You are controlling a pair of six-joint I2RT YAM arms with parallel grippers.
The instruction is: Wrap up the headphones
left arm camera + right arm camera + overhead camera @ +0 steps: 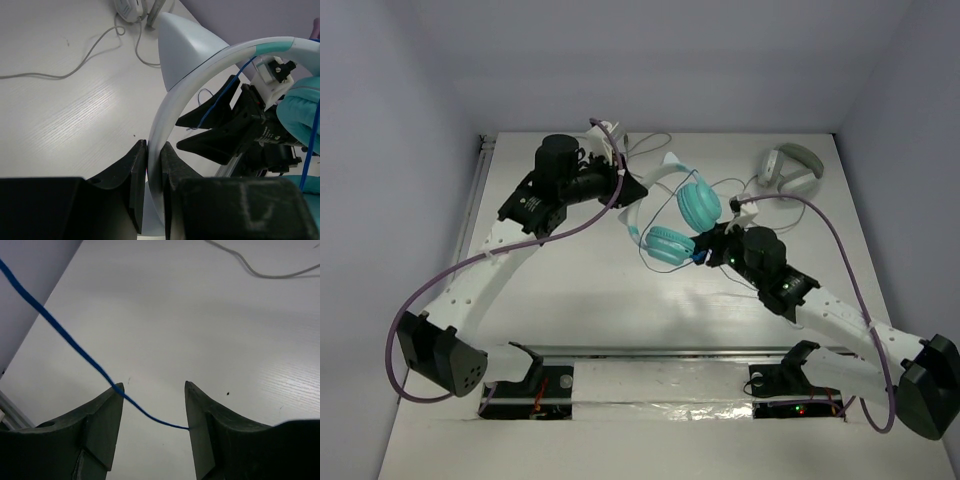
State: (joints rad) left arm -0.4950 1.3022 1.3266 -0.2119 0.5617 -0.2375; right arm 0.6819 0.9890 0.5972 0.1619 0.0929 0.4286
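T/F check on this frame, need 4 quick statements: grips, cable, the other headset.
1. The left gripper is clamped on the headband of the teal headphones. True.
2. The right gripper is shut on the blue cable. False: its jaws stand open, and the cable runs across the gap between them.
3. The grey-white headphones lie apart from both grippers. True.
4. The right gripper holds the grey cable. False: that cable lies loose on the table, beyond the fingers.
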